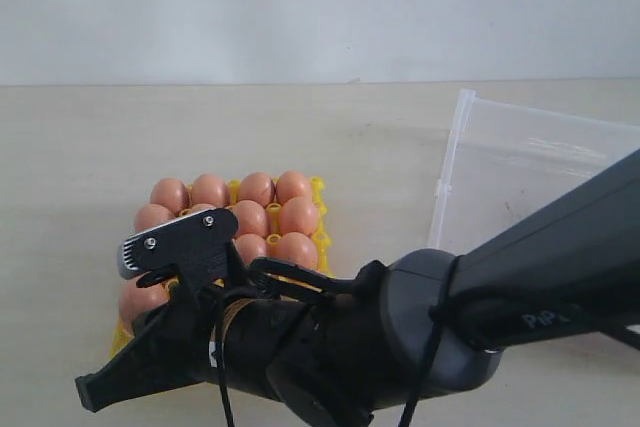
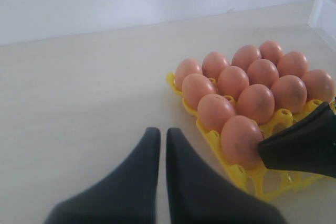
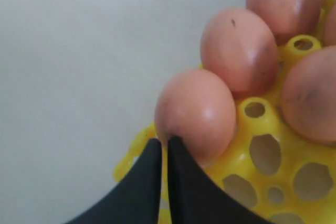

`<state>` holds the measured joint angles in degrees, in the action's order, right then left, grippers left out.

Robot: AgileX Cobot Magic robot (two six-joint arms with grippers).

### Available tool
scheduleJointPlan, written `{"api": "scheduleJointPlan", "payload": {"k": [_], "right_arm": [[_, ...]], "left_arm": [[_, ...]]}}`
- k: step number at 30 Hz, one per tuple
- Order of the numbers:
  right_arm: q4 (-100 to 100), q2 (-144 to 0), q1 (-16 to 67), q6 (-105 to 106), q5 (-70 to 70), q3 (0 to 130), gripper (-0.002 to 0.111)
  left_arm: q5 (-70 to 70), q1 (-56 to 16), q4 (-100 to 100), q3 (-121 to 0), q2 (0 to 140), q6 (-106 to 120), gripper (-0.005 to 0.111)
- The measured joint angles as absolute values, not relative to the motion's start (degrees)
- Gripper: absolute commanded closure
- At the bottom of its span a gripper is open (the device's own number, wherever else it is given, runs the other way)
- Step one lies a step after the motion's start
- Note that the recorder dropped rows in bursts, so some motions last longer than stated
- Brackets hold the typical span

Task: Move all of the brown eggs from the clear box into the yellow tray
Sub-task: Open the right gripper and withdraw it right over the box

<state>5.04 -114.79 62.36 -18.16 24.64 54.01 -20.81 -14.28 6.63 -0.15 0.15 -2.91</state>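
Several brown eggs sit in the yellow tray at centre left. My right arm reaches across the tray's front. Its gripper is shut with nothing between the fingers. In the right wrist view that gripper has its tips against the side of the corner egg, which rests in the tray. The left wrist view shows the same corner egg touched by the right gripper. My left gripper is shut and empty over bare table beside the tray. The clear box lies at the right; its visible part holds no egg.
The right arm's dark body covers the tray's front rows and the box's near corner. Open cups show beside the corner egg. A pale wall closes off the back of the table.
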Motion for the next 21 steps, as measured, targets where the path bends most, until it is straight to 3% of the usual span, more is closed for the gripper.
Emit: {"api": "scheduleJointPlan", "payload": {"k": [4,10,17,21], "right_arm": [[3.5,-113.5,62.5,-18.2,28.4,52.1,0.108],[-1.0,-100.6,63.1,-7.8,40.5,43.5,0.108],[10.8,-89.2,60.2,38.0,50.7,29.5,0.108],[25.2,-86.9,60.2,47.2,64.9,24.2,0.108]], "left_arm": [[-20.8,-14.3,6.6,-0.1,0.2,-2.9,0.103],[-20.8,-14.3,6.6,-0.1,0.2,-2.9,0.103],[-20.8,-14.3,6.6,-0.1,0.2,-2.9,0.103],[-20.8,-14.3,6.6,-0.1,0.2,-2.9,0.103]]}}
